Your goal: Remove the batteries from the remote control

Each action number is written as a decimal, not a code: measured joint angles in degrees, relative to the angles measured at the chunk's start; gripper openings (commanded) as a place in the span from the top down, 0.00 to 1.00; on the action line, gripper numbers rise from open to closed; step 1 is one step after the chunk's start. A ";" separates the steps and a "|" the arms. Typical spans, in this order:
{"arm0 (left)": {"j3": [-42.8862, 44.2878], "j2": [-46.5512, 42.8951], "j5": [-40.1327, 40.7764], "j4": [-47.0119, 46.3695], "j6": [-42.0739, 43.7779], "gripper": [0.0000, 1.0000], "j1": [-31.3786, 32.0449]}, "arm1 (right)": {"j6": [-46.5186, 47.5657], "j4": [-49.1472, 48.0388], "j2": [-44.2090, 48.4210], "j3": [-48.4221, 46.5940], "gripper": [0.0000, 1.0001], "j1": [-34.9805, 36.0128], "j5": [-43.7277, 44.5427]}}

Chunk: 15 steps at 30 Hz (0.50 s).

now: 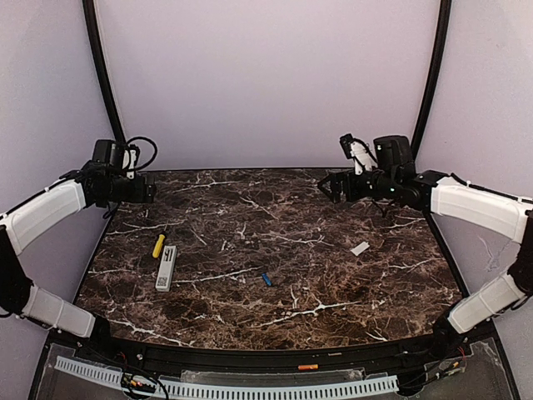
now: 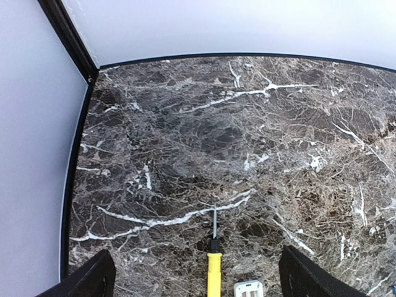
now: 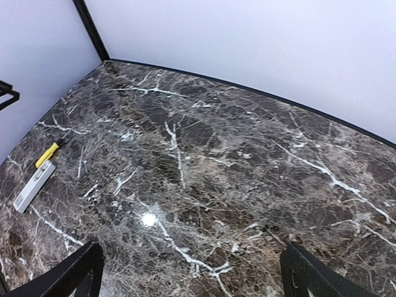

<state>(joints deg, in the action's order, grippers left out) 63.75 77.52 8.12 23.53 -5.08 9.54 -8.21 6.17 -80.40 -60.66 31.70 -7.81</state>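
Observation:
The white remote control (image 1: 166, 267) lies flat on the left of the marble table, and its end shows in the left wrist view (image 2: 249, 289) and the right wrist view (image 3: 34, 185). One small blue battery (image 1: 266, 279) lies loose near the table's middle. I see no other battery. My left gripper (image 1: 150, 193) is open and empty, hovering behind the remote; its view (image 2: 197, 255) shows the fingers wide apart. My right gripper (image 1: 326, 187) is open and empty at the back right, with its fingers wide apart in its own view (image 3: 189, 258).
A yellow stick tool (image 1: 158, 245) lies just behind the remote, also in the left wrist view (image 2: 213, 275) and the right wrist view (image 3: 47, 154). A small flat white lid piece (image 1: 360, 248) lies on the right. A small orange item (image 1: 308, 367) sits on the front rail.

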 measured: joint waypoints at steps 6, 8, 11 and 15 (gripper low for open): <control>-16.46 -9.49 5.77 -17.57 1.11 0.11 0.00 | -1.29 0.42 2.67 0.00 0.01 -2.14 4.87; -21.88 -11.28 8.00 -24.13 2.01 0.15 0.00 | -1.57 0.37 3.98 0.00 0.01 -2.25 6.34; -29.49 -12.50 11.43 -34.25 4.11 0.16 0.00 | -1.84 0.28 5.44 0.00 0.01 -2.36 7.50; -36.57 -11.56 15.34 -44.74 6.34 0.17 0.00 | -2.19 0.33 6.05 0.02 0.02 -2.40 7.89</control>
<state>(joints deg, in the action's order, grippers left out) 27.18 65.95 23.46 -21.21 1.26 9.54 -10.39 6.50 -74.35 -60.64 29.30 0.08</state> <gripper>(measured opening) 0.837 0.986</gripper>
